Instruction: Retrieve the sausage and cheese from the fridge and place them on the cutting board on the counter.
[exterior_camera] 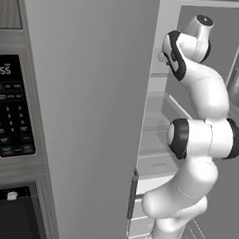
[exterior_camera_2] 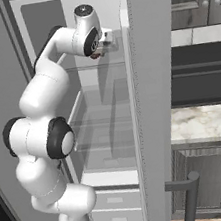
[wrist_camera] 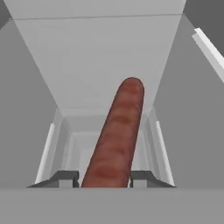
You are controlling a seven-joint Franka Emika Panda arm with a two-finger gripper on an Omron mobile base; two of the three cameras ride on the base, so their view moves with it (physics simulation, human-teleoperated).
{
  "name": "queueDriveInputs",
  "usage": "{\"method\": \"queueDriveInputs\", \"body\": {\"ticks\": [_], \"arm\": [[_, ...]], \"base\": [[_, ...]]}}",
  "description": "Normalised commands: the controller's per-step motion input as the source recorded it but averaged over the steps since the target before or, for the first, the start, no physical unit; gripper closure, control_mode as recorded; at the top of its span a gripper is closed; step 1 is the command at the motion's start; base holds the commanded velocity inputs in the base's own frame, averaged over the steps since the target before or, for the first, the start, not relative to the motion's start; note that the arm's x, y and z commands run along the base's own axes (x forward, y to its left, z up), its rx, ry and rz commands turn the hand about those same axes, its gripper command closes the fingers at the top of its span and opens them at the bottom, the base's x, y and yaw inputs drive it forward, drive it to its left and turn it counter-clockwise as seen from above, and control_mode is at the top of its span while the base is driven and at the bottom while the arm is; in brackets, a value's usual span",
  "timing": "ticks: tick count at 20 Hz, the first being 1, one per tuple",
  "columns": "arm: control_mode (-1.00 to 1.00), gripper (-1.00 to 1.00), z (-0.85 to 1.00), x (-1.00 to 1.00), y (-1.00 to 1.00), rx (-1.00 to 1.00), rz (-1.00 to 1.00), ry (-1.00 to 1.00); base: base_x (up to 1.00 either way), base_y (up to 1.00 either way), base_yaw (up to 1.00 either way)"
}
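The sausage (wrist_camera: 116, 140) is shown in the hand view as a slim reddish-brown link running from bottom centre up toward mid-frame, its long axis lying along the claw's line of sight, its near end seated between the two dark fingertips (wrist_camera: 65, 178) and its far end projecting into the fridge (wrist_camera: 96, 52). The claw (wrist_camera: 105, 180) is seen closed down narrowly on that near end, the jaws pressed to either side of it. In the right base view the claw (exterior_camera_2: 103, 44) is found in the upper centre of the frame, inside the fridge's upper compartment, so withdrawal is judged to run back along the sausage's own axis.
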Motion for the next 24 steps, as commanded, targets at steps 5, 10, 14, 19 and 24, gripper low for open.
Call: {"method": "queueDriveInputs", "body": {"ticks": [5, 10, 14, 19, 24], "arm": [[-1.0, 1.0, 0.06, -1.0, 0.02, 0.0, 0.05, 0.0], [-1.0, 1.0, 0.11, -1.0, 0.28, 0.0, 0.03, 0.0], [-1.0, 1.0, -0.08, -1.0, 0.37, 0.0, 0.0, -0.05], [-1.0, 1.0, -0.38, -1.0, 0.23, 0.0, 0.0, -0.11], [-1.0, 1.0, -0.78, -1.0, 0.0, 0.03, 0.0, -0.01]], "base": [[0.0, 0.0, 0.0], [0.0, 0.0, 0.0], [0.0, 0.0, 0.0], [0.0, 0.0, 0.0], [0.0, 0.0, 0.0]]}}
